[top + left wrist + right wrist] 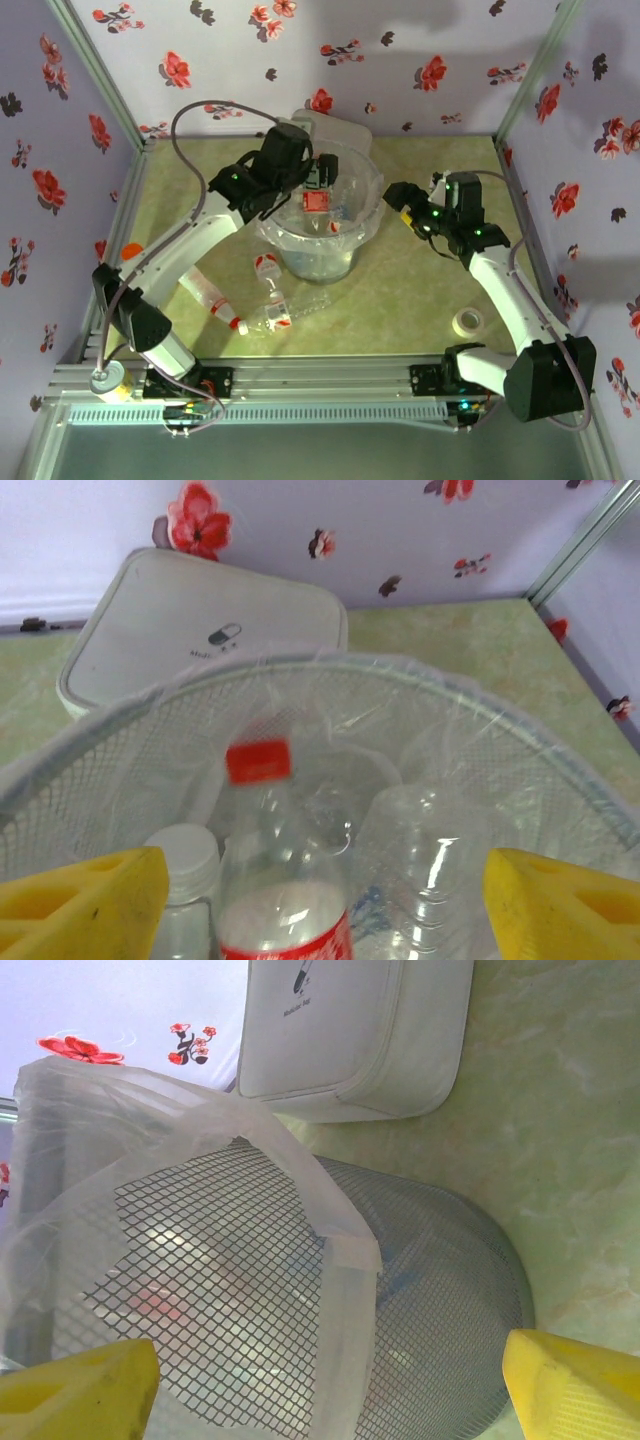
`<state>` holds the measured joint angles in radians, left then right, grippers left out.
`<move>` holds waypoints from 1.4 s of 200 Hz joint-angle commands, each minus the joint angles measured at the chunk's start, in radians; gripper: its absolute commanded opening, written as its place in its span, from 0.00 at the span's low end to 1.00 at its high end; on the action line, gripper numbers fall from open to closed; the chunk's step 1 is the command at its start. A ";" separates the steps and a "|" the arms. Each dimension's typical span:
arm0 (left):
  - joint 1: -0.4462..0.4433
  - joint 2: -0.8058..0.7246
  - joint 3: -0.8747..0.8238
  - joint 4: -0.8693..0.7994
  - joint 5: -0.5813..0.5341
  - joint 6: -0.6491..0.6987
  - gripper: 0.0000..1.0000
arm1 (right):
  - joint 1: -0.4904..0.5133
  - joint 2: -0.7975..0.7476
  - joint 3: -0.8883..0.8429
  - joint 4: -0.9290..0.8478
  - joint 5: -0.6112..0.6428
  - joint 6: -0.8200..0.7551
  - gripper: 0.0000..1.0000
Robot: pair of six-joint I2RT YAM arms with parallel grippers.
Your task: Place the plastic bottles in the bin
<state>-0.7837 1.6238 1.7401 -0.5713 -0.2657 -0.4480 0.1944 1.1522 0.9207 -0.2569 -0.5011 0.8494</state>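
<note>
Plastic bottle (280,865), clear with red cap, is inside the bin (110,780).

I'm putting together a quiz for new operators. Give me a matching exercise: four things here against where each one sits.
1 tape roll
2 white case
3 red-capped bottle
4 loose bottles

A inside the bin
B behind the bin
C in front of the bin
D by the right arm's base

Pairs: 1-D, 2-B, 3-A, 4-C
</note>
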 commanded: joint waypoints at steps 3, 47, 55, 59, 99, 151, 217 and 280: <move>-0.006 0.009 0.043 -0.008 -0.003 0.022 0.73 | 0.007 0.005 -0.003 0.030 -0.003 0.003 0.90; -0.006 0.059 0.013 -0.019 0.007 -0.012 0.48 | 0.006 0.003 0.001 0.018 -0.002 -0.004 0.90; -0.009 0.059 -0.007 -0.015 0.016 -0.021 0.47 | 0.006 0.002 0.002 0.015 0.001 -0.006 0.90; -0.010 0.059 -0.019 -0.013 0.022 -0.027 0.47 | 0.005 0.002 0.003 0.014 0.002 -0.007 0.90; -0.017 0.075 -0.137 0.001 0.054 -0.086 0.41 | 0.006 0.006 -0.003 0.020 0.002 -0.006 0.90; -0.023 0.109 -0.244 0.021 0.095 -0.132 0.41 | 0.006 0.000 -0.006 0.019 0.002 -0.004 0.90; -0.025 0.014 -0.153 -0.014 0.083 -0.065 0.45 | 0.006 -0.003 -0.010 0.024 0.004 0.002 0.90; -0.023 -0.184 -0.084 -0.018 -0.094 0.019 0.75 | 0.005 0.001 -0.010 0.025 0.006 -0.003 0.90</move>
<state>-0.8017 1.5612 1.6321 -0.5850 -0.2283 -0.4721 0.1944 1.1545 0.9207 -0.2554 -0.5007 0.8490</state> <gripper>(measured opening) 0.716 0.897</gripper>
